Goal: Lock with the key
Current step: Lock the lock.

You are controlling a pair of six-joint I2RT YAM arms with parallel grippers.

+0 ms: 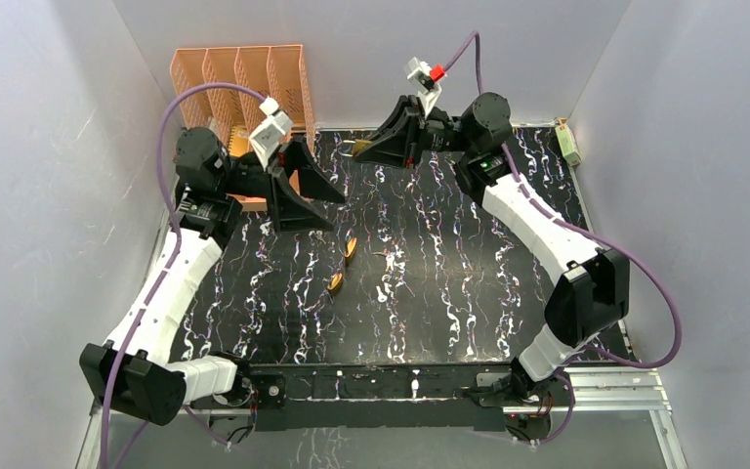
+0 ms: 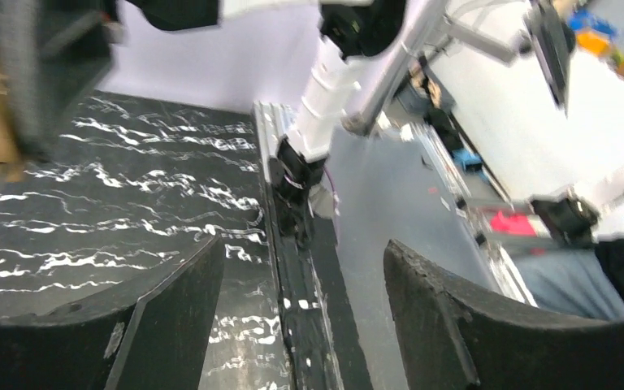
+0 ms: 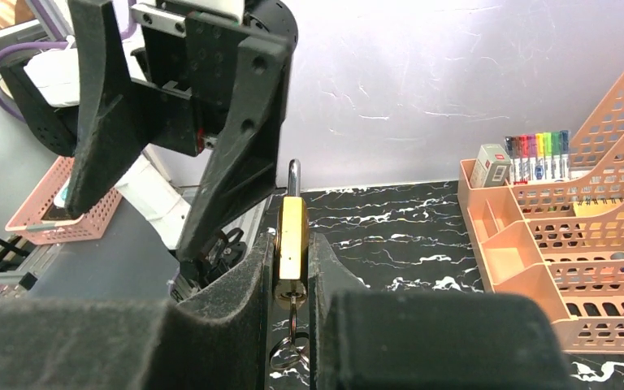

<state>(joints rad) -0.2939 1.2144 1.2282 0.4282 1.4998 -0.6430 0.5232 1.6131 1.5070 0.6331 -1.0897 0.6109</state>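
Right pincer clamps brass padlock; left pincer gapes.

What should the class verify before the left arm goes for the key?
1. Padlock clamped in right gripper: ok.
2. Key in the keyhole, ring hanging below: ok.
3. Left gripper open and empty: ok.
4. Left gripper lined up on the key: not ok; it sits apart, beside the padlock.
5. Shackle pushed home: cannot tell, seen edge-on.
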